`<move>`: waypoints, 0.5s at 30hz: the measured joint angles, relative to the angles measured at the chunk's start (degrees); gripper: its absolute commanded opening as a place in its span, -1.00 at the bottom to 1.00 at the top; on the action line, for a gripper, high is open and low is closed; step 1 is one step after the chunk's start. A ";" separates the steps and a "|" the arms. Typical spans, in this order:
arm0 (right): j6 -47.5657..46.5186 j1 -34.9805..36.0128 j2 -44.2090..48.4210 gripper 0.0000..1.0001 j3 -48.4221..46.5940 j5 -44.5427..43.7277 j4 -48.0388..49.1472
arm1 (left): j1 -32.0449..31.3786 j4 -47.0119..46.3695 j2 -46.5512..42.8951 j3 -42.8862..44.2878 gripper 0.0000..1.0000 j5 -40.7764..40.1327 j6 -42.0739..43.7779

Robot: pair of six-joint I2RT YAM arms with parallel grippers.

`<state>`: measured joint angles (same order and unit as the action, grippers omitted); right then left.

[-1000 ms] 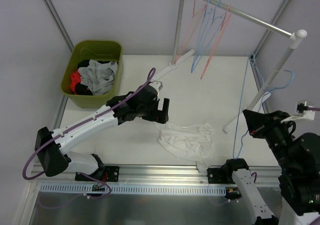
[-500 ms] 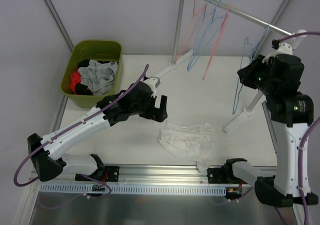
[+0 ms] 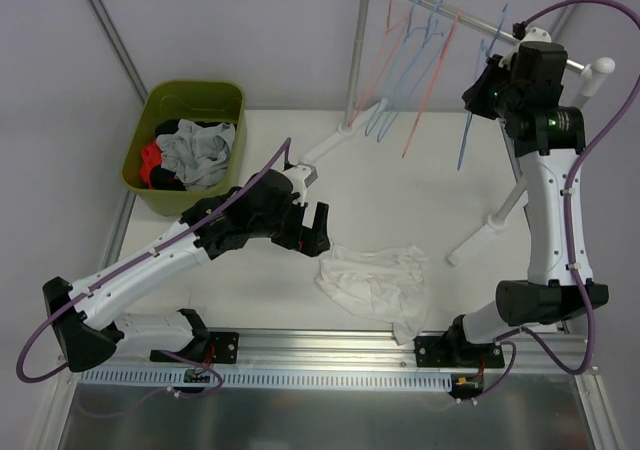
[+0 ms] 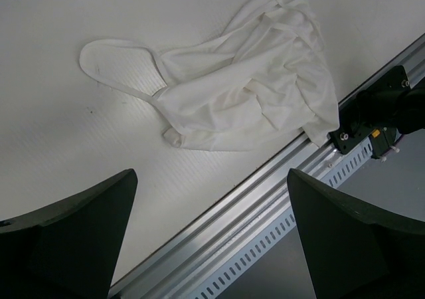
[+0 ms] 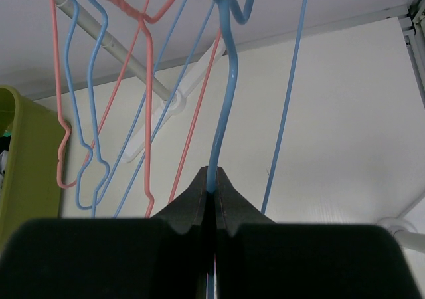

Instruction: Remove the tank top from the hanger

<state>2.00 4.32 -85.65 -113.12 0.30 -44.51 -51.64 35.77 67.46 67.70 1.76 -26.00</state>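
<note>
Raising hanger [image 5: 234,60] up to rail [image 3: 465,19] (R claw [image 5: 214,179]) | tank top [image 4: 252,93] unmoved

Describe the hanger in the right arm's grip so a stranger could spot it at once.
Find the white clothes rack at the table's far right. Near the right part of its rail, a bare blue hanger is pinched in the right gripper. The other pink and blue hangers bunch toward the rail's left end; this one is apart and the only one gripped.

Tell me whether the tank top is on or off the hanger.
Off. The white tank top lies crumpled on the table, while the bare blue hanger is pinched in the right end effector.
</note>
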 measured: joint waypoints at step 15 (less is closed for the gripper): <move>2.05 2.99 -3.23 -0.99 7.39 0.52 9.22 | 0.00 1.01 2.89 2.67 0.97 3.37 1.44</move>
<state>4.05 7.31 -88.88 -105.73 0.82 -35.29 -51.64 36.77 70.35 70.37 5.13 -24.56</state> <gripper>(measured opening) 0.032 0.986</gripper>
